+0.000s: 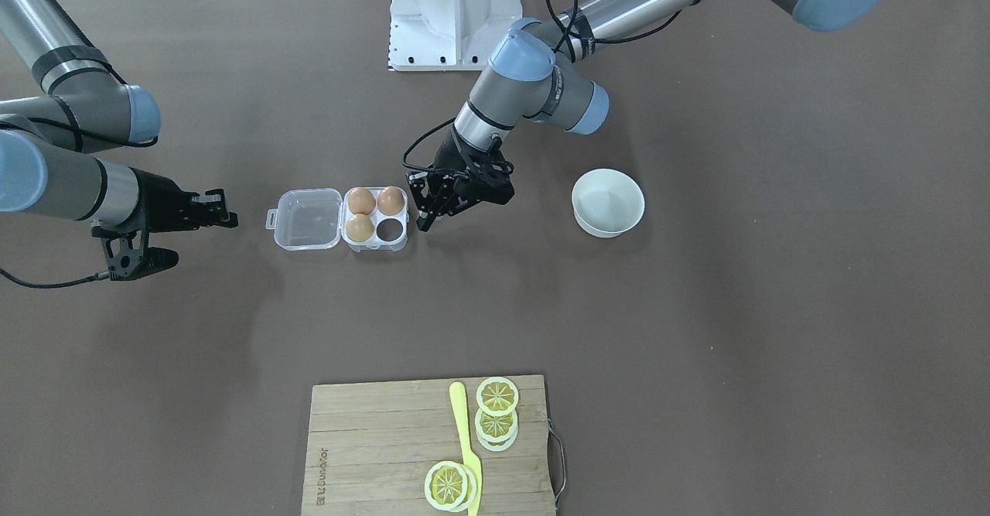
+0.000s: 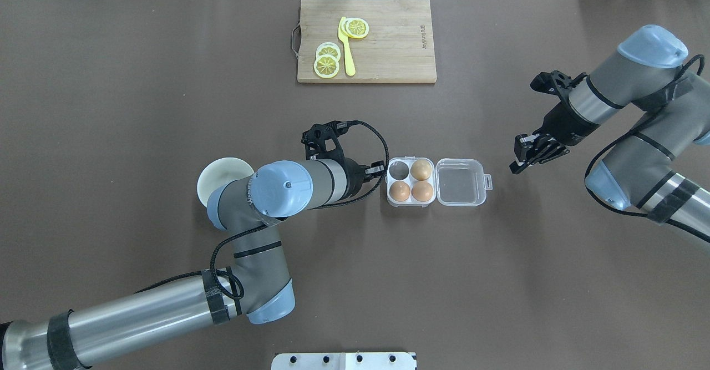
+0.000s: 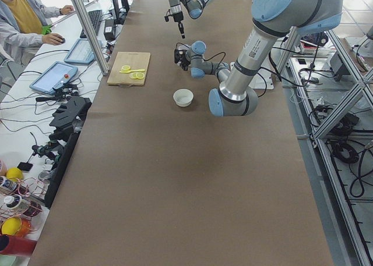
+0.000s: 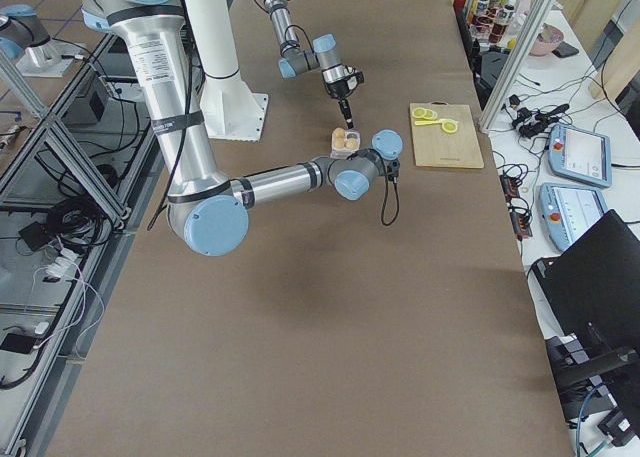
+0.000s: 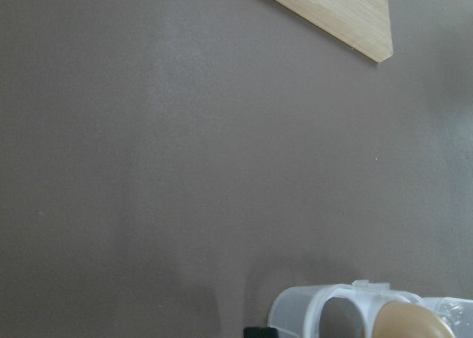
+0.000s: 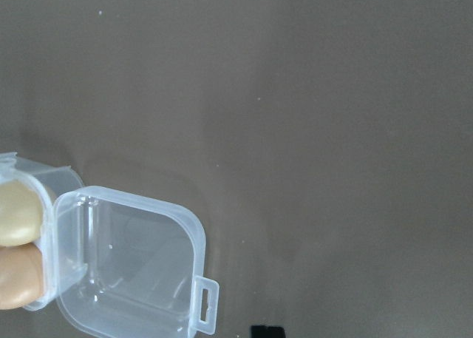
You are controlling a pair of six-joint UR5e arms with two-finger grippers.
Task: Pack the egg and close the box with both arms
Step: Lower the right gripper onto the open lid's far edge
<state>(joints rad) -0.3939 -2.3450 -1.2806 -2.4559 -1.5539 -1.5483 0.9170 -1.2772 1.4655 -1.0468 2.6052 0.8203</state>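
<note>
- Egg sits in a cell of the open box on the counter, beside another brown egg.
- Left arm: jaws spread, empty, just beside the box.
- Right arm: jaws spread, empty, near the lid.

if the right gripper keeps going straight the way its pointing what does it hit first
Probably the open lid, at its latch tab. The right gripper may be high enough to pass over it; depth is unclear.
</note>
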